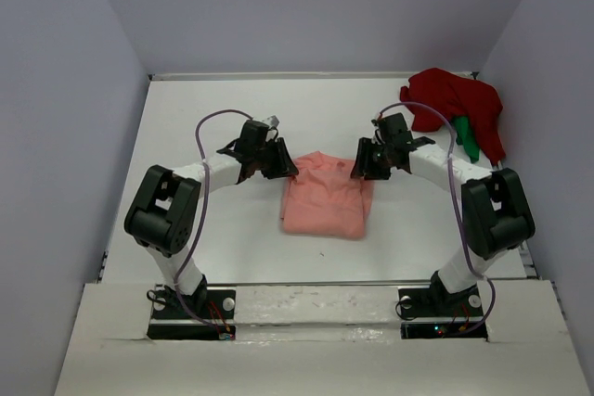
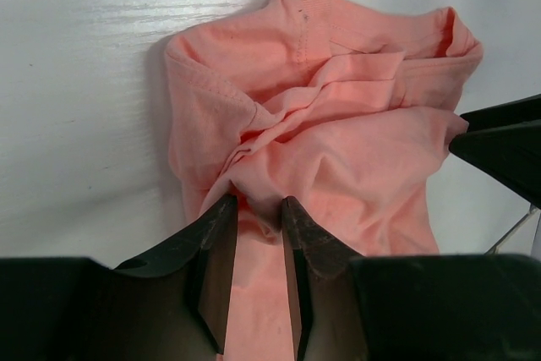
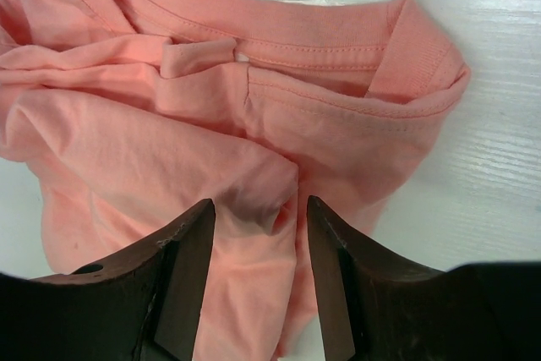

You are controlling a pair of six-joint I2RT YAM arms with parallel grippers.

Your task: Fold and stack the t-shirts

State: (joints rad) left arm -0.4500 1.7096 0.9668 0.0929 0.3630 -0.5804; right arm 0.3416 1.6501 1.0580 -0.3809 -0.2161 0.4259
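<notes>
White tabletop (image 1: 213, 108) carries the salmon-pink t-shirt (image 1: 325, 206) at its centre. The bundle's long axis runs near-to-far, collar toward the far wall, between the left gripper (image 1: 278, 162) and right gripper (image 1: 364, 162). Left wrist view: its fingers straddle a cloth ridge. Right wrist view: jaws stand apart astride a fold; whether they grip it is unclear. A shallow pinch could slip and skew the fold.
</notes>
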